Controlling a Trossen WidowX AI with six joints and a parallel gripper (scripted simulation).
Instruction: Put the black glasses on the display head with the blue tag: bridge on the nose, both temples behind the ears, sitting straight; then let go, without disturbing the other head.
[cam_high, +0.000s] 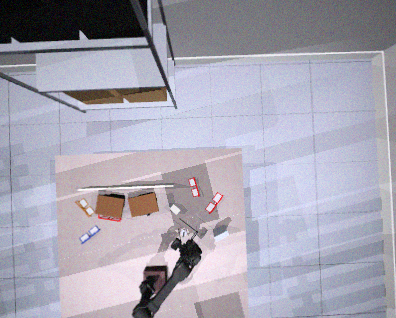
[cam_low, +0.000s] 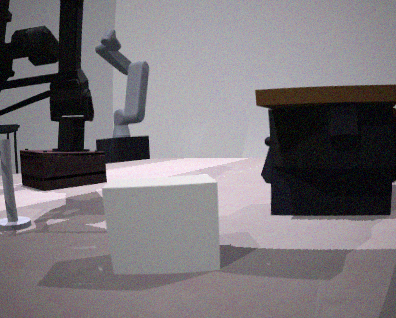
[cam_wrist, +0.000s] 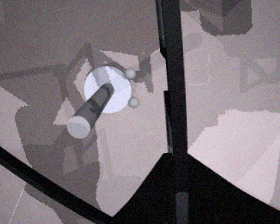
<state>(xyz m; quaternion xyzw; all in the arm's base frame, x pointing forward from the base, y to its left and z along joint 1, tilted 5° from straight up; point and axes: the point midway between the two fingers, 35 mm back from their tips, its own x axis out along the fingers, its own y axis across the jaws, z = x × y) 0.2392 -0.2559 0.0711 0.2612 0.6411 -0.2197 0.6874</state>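
Two display heads (cam_high: 110, 205) (cam_high: 143, 204) (cam_low: 330, 162) w/ flat brown tops stand side by side on the pale pinkish counter (cam_high: 82, 265) (cam_low: 200, 300) (cam_wrist: 132, 162); the one in the side view is dark, faceted. Can't tell which has the blue tag. Smooth white block (cam_high: 174, 209) (cam_low: 162, 227) nearby; round metallic post (cam_low: 9, 180) (cam_wrist: 92, 110) on a disc base. Black arm (cam_high: 175, 281) (cam_low: 72, 60) reaches diagonally from its reddish-brown box, end effector (cam_high: 192, 238) approx. over the post, closed on the thin black glasses (cam_high: 188, 225), well apart from both heads.
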